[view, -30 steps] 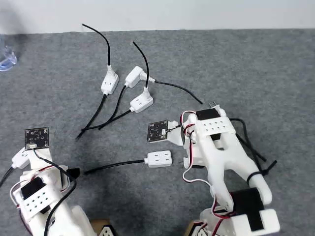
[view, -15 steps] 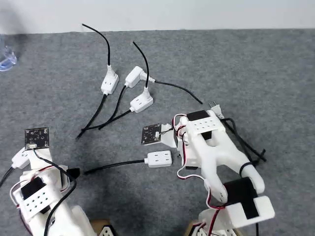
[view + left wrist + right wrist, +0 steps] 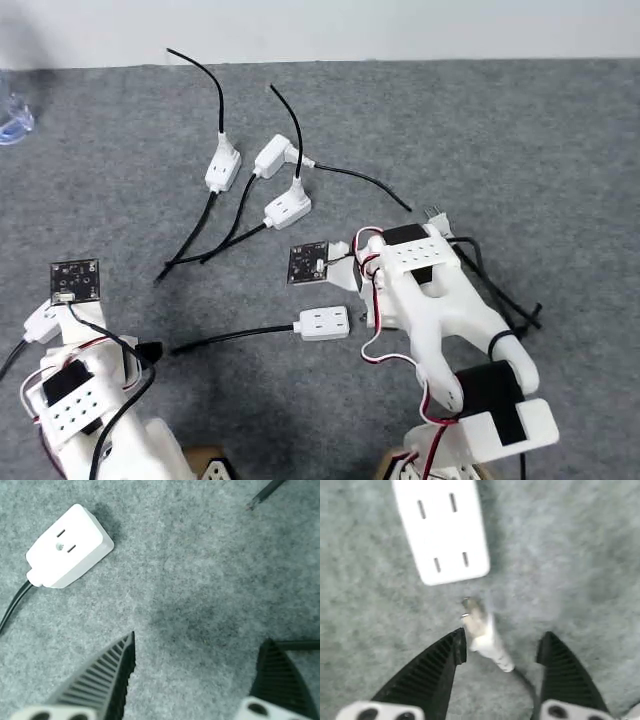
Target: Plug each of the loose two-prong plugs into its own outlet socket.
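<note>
A white outlet block [image 3: 442, 527] with two pairs of slots lies on the grey carpet just ahead of my right gripper [image 3: 503, 637]. That gripper is open, and a loose two-prong plug [image 3: 482, 630] lies between its fingers with its prongs toward the block. In the high view the same block [image 3: 323, 321] sits beside my right arm [image 3: 430, 290]. Another loose plug [image 3: 435, 215] lies behind that arm. My left gripper [image 3: 199, 641] is open over bare carpet, with a white single outlet [image 3: 70, 546] a short way ahead of it.
Three white sockets with black cords [image 3: 222, 165] [image 3: 272, 155] [image 3: 287, 209] lie at the back of the carpet. Black cable loops [image 3: 500, 290] past the right arm's outer side. A loose cable end [image 3: 265, 492] lies beyond the left gripper.
My right arm has shifted a little to the left, toward the outlet block. The left arm has not moved.
</note>
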Available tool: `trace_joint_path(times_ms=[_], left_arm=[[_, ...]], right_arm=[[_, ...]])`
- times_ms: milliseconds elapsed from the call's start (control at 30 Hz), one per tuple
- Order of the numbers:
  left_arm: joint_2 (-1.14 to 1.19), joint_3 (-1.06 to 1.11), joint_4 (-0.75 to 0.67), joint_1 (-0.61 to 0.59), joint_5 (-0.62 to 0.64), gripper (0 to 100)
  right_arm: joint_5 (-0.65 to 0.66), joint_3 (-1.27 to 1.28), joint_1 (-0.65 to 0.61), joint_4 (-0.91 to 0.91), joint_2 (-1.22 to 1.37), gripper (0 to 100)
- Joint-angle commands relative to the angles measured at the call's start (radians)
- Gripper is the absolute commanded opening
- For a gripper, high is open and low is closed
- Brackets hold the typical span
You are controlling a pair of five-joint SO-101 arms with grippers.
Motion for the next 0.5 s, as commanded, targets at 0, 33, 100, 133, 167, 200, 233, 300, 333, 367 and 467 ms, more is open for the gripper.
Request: trace_joint_path(times_ms=[0, 33, 100, 133, 167, 200, 233, 300, 333, 367, 467], left_arm=[[-0.012, -0.005, -0.008, 0.005, -0.008, 36], [-0.012, -0.005, -0.008, 0.005, -0.008, 36], [-0.012, -0.005, -0.008, 0.005, -0.008, 36], [-0.012, -0.005, -0.008, 0.005, -0.008, 36], [-0.012, -0.005, -0.008, 0.005, -0.008, 36], [-0.012, -0.005, -0.008, 0.005, -0.008, 36], [-0.012, -0.005, -0.008, 0.005, -0.008, 36], [-0.012, -0.005, -0.008, 0.005, -0.008, 36], [-0.012, -0.005, -0.008, 0.005, -0.008, 36], [-0.012, -0.005, -0.008, 0.005, -0.008, 36], [-0.012, -0.005, -0.008, 0.005, -0.008, 36]], right_arm=[[-0.005, -0.008, 0.012, -0.045, -0.002, 16.8], [0.003, -0.017, 0.012, -0.042, -0.002, 16.5], [0.038, -0.02, 0.012, -0.035, -0.002, 16.1], [0.049, -0.02, 0.012, -0.033, -0.002, 14.3], [0.054, -0.02, 0.012, -0.033, -0.002, 11.9], [0.055, -0.018, 0.012, -0.035, -0.001, 9.8], [0.057, -0.018, 0.012, -0.035, 0.008, 7.8], [0.058, -0.018, 0.012, -0.035, 0.041, 6.1], [0.058, -0.018, 0.012, -0.035, 0.061, 6.2], [0.058, -0.02, 0.012, -0.036, 0.084, 6.1], [0.081, -0.023, 0.012, -0.036, 0.133, 4.6]])
